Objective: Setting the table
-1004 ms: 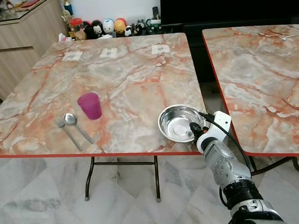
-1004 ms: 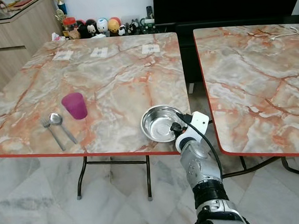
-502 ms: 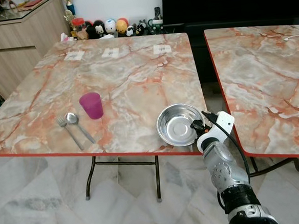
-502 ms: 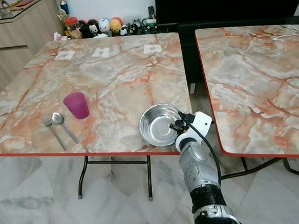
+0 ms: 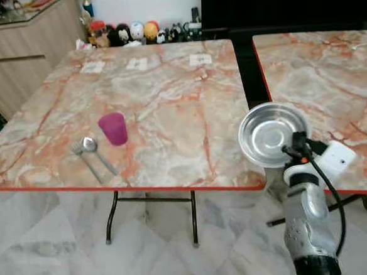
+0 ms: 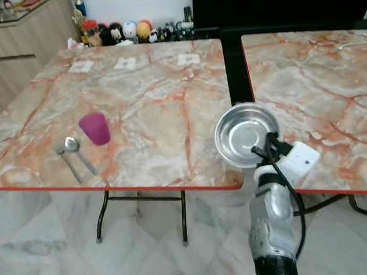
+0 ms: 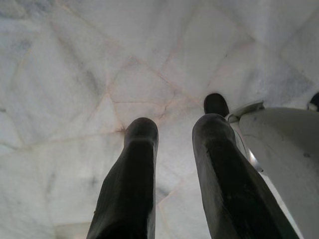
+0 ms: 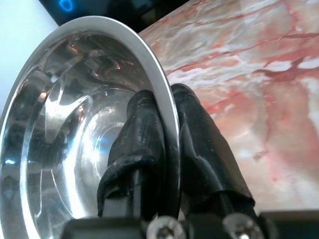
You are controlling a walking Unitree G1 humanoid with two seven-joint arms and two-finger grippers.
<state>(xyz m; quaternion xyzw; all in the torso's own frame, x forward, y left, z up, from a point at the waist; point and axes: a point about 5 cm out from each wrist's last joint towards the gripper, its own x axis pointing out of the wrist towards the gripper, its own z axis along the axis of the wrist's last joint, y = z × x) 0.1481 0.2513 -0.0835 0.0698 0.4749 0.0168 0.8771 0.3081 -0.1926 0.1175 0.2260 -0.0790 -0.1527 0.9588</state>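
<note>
Two square marble-patterned tables with red edging stand side by side, the left table point(image 5: 155, 95) and the right table point(image 5: 330, 70), a dark gap between them, pale marble floor tiles point(image 5: 52, 241) beneath. Up in the air over that gap, near the left table's front right corner, is the shiny round stainless-steel bowl point(image 5: 271, 133), tilted so its hollow faces the camera. The right gripper point(image 8: 167, 134) has it by the rim: one black finger inside the bowl, the other outside, the jaws pinching the thin metal edge between them. Over on the left table's front left part sits the upright magenta plastic cup point(image 5: 113, 129), and just beside it a metal spoon point(image 5: 95, 152) and a metal fork point(image 5: 84, 158) lie side by side. Three small white cards point(image 5: 138, 64) line the far edge. The left gripper point(image 7: 172, 149) hangs low above the floor tiles, its two black fingers spread slightly apart, nothing between them.
</note>
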